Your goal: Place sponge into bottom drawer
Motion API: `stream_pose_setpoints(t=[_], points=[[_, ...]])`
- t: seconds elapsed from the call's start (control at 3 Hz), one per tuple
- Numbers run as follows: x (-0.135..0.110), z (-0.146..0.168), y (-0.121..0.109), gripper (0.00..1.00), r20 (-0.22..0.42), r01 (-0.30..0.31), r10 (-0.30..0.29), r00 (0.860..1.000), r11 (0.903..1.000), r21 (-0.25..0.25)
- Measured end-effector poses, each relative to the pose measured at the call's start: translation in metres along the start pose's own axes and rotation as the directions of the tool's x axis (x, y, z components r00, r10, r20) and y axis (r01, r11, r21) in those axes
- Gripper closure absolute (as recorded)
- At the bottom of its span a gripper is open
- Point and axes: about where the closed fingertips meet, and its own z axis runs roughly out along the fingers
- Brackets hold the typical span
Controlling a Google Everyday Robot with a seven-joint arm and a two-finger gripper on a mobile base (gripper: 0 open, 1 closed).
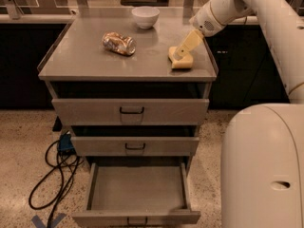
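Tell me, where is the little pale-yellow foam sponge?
The pale-yellow sponge lies on the grey cabinet top, near its right front corner, right of the crushed shiny can, with the gripper at it.

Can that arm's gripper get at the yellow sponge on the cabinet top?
Probably yes: the gripper sits right at the sponge, nothing stands between them, and the can and bowl lie well aside.
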Motion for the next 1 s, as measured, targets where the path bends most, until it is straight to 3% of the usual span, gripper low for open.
stream_pose_setpoints(t=[0.33,1.0], points=[[0.014,0.01,0.0,0.0,0.009,-0.027,0.027,1.0,0.9989,-0.039],[0.053,0.062,0.006,0.0,-0.033,-0.104,0.1,0.994,0.9836,-0.147]])
